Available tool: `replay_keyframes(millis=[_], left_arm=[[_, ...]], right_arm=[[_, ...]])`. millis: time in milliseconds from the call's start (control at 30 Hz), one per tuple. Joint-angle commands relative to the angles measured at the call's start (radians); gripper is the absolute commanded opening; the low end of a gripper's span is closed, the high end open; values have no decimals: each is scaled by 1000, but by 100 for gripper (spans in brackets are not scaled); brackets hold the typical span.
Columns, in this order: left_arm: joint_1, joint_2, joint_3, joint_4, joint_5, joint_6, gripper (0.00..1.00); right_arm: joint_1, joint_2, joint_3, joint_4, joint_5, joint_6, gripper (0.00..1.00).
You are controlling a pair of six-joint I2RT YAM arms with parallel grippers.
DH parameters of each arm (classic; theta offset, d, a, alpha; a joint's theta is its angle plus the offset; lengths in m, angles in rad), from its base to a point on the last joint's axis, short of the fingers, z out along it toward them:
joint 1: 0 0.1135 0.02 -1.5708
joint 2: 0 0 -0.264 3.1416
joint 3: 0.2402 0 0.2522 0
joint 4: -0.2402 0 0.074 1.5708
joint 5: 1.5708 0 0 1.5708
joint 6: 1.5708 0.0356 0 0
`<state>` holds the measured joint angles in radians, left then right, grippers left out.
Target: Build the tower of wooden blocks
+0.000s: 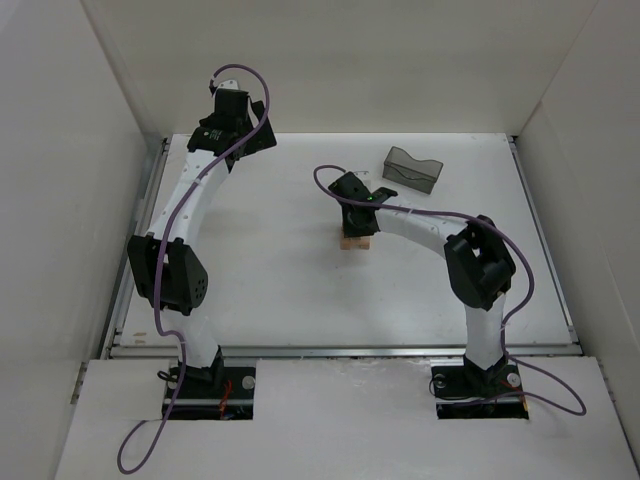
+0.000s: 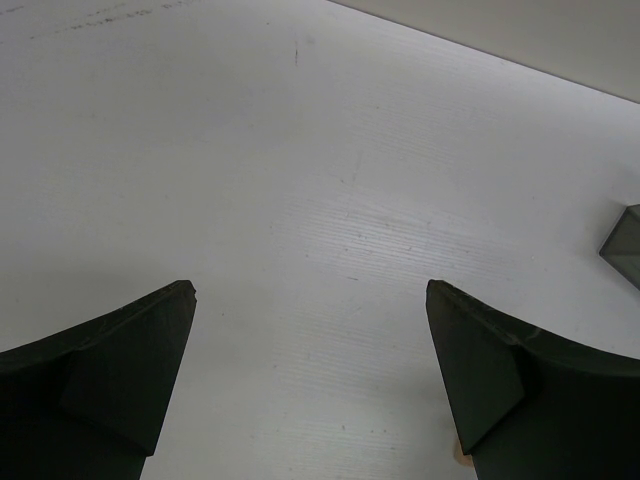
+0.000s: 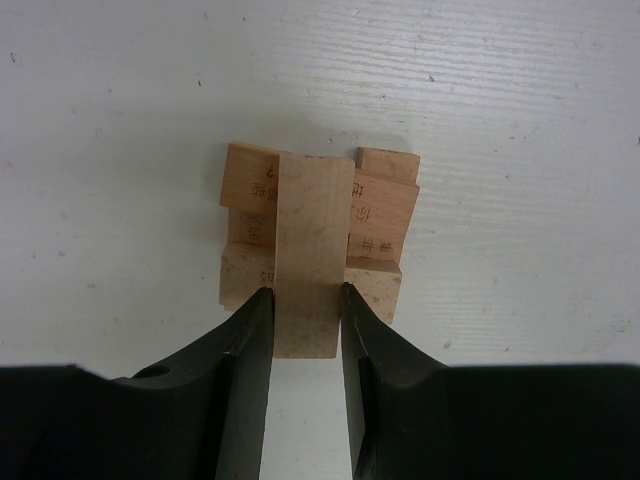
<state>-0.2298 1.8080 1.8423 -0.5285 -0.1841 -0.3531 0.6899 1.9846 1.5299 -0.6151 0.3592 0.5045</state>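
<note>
The tower (image 3: 385, 215) is a small stack of tan wood blocks laid crosswise, standing mid-table; in the top view (image 1: 355, 243) it shows just below my right gripper (image 1: 357, 218). In the right wrist view my right gripper (image 3: 305, 292) is shut on one wood block (image 3: 312, 230), its fingers pinching the block's near end. The block lies lengthwise over the middle of the tower's top. I cannot tell whether it rests on the tower or hangs just above it. My left gripper (image 2: 310, 290) is open and empty over bare table at the back left (image 1: 243, 135).
A dark translucent grey bin (image 1: 413, 170) stands at the back right of the table; its corner shows at the right edge of the left wrist view (image 2: 625, 240). White walls enclose the table on three sides.
</note>
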Motion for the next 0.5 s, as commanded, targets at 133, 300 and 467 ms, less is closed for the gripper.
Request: replay_keyframes(millis=[133,300,467], left_arm=[[-6,-47,-2,22,2,3,100],[-6,-47,-2,22,11,3,100],[-6,-47,-2,22,11,3,100]], right_arm=[[11,-10,12,12,11,3,25],[11,-10,12,12,11,3,33],[11,-10,12,12,11,3,34]])
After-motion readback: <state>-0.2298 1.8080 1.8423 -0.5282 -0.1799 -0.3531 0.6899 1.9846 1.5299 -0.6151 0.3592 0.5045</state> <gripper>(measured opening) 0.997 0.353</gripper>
